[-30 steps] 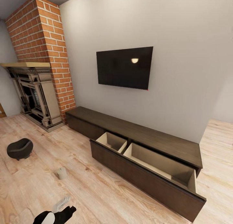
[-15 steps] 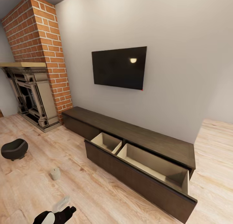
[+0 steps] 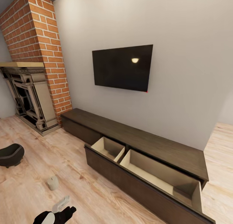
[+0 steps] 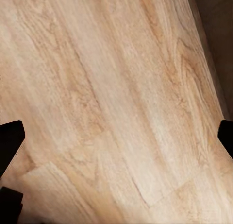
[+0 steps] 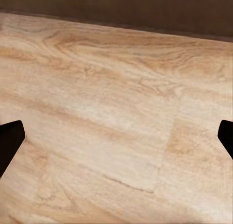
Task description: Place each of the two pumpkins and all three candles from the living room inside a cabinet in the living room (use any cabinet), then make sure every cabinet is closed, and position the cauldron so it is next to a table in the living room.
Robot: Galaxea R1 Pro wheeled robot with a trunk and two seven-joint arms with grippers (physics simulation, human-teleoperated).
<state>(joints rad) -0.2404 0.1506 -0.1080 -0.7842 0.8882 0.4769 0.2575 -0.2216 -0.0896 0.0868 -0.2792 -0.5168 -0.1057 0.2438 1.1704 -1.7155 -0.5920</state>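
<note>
The long dark-brown cabinet (image 3: 152, 143) runs along the wall, and its wide drawer (image 3: 142, 167) stands pulled out with two pale, empty compartments. One stubby beige candle (image 3: 52, 183) stands on the wood floor in front of it. The black cauldron (image 3: 10, 154) sits on the floor at the far left edge, partly cut off. My left gripper (image 4: 116, 139) is open over bare floorboards, and my right gripper (image 5: 116, 136) is open too, with the cabinet's dark front (image 5: 116, 8) just beyond it. No pumpkins are in view.
A brick chimney (image 3: 38, 46) with an ornate carved fireplace (image 3: 27, 94) fills the left corner. A black TV (image 3: 122, 68) hangs on the wall above the cabinet. My left arm (image 3: 55, 216) shows at the bottom edge. Open floor (image 3: 38, 146) lies between fireplace, cauldron and cabinet.
The head camera has moved: the cabinet looks nearer and larger, and the cauldron and candle have slid toward the picture's left. The things themselves have not moved.
</note>
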